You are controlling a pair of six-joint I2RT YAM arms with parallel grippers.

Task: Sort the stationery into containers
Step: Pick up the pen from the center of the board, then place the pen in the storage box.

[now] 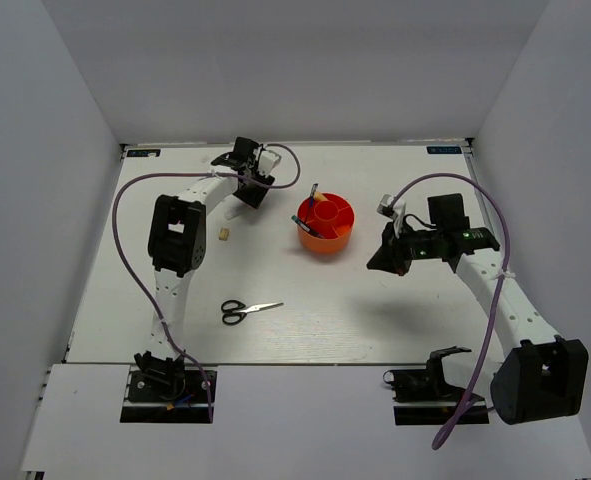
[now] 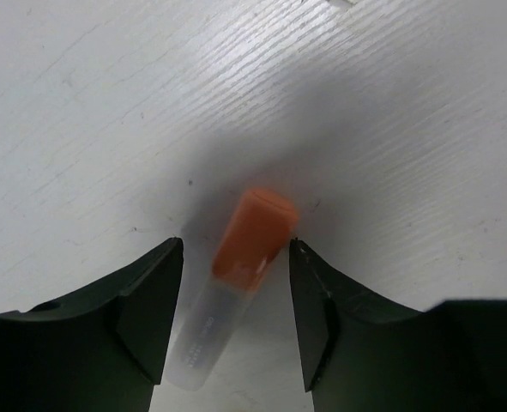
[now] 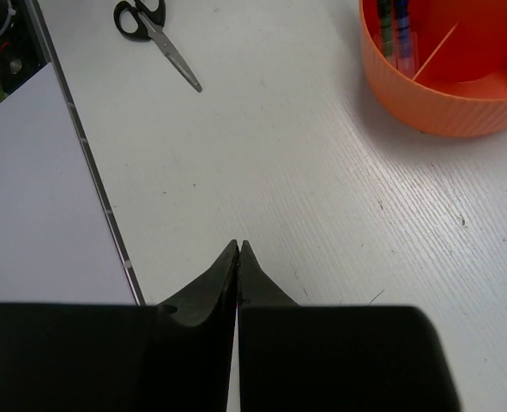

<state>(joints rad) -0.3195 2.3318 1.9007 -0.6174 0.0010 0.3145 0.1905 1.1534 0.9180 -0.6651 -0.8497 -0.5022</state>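
Note:
An orange-capped white marker (image 2: 240, 266) lies flat on the table between the fingers of my left gripper (image 2: 236, 247). That gripper is open, and its right fingertip (image 2: 300, 257) sits close beside the orange cap. The orange-red container (image 1: 325, 226) stands mid-table with dark pens (image 3: 395, 30) leaning in a ring compartment. Black-handled scissors (image 1: 249, 310) lie toward the near left. A tiny tan eraser (image 1: 223, 236) sits just right of the left arm. My right gripper (image 3: 238, 245) is shut with nothing in it and hovers right of the container (image 3: 442, 86).
White walls enclose the table on three sides. The left arm (image 1: 180, 235) stretches from its near-left base to the far left. A purple cable (image 1: 125, 230) loops beside it. The table's near edge (image 3: 90, 197) and the scissors (image 3: 154, 30) show in the right wrist view.

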